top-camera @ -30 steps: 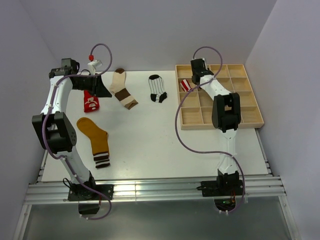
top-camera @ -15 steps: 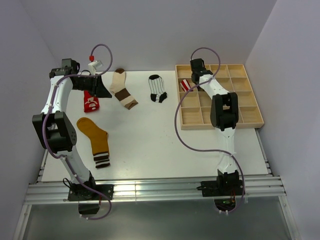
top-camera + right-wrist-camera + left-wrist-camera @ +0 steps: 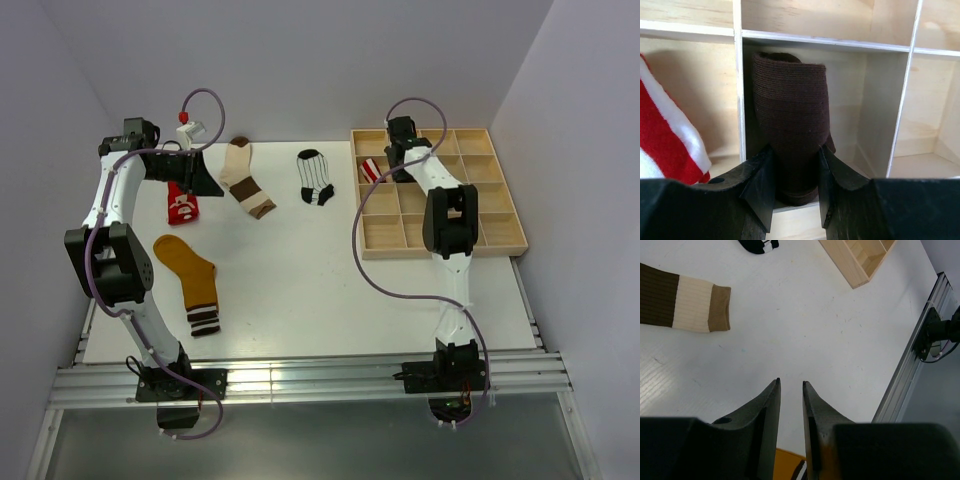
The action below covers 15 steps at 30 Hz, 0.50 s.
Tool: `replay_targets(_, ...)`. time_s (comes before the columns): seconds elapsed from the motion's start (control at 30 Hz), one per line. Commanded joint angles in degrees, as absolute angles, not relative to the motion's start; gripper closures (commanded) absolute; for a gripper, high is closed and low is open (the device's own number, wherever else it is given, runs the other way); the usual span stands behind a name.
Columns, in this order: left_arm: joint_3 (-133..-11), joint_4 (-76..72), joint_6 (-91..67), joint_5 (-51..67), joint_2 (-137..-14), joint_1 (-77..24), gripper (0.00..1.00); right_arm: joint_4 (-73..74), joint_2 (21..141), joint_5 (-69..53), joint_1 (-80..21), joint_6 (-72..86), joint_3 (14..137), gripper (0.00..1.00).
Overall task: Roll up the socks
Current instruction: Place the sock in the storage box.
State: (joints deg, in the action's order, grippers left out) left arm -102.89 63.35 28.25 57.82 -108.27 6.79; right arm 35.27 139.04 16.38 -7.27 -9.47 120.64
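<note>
Right gripper (image 3: 795, 150) | clamped on rolled dark-brown fabric sock (image 3: 790, 95), nudged slightly deeper into wooden compartment tray (image 3: 900, 100) | stowing seemingly near done | left gripper (image 3: 790, 384) narrowly parted, empty, unmoved

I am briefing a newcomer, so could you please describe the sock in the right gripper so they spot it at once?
Find the wooden compartment tray at the right of the table. In its far left part, one cell right of the red-white striped sock, the dark brown sock stands rolled upright in the right gripper. Unlike its striped neighbour, it is one plain dark colour.
</note>
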Motion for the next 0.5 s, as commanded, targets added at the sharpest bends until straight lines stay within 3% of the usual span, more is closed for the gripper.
replay_targets(0.0, -104.1, 64.1, 28.1, 59.4, -107.6, 6.9, 0.71, 38.8, 139.4, 11.9, -6.2, -6.7, 123.7, 1.00)
replay_targets(0.13, -103.6, 63.5, 27.9, 59.2, -107.2, 6.9, 0.69, 40.0, 139.8, 9.3, -5.1, -5.6, 123.8, 1.00)
replay_targets(0.23, -103.4, 63.5, 27.8, 59.0, -106.9, 6.8, 0.67, 39.4, 139.1, 9.1, -4.7, -4.8, 122.4, 0.94)
replay_targets(0.43, -103.6, 63.5, 27.8, 59.1, -107.5, 6.8, 0.66, 37.6, 136.5, 7.9, -4.0, -3.3, 119.4, 0.77)
replay_targets(0.47, -103.9, 63.5, 27.9, 59.1, -107.8, 6.8, 0.66, 37.3, 136.1, 7.5, -3.8, -3.0, 119.2, 0.69)
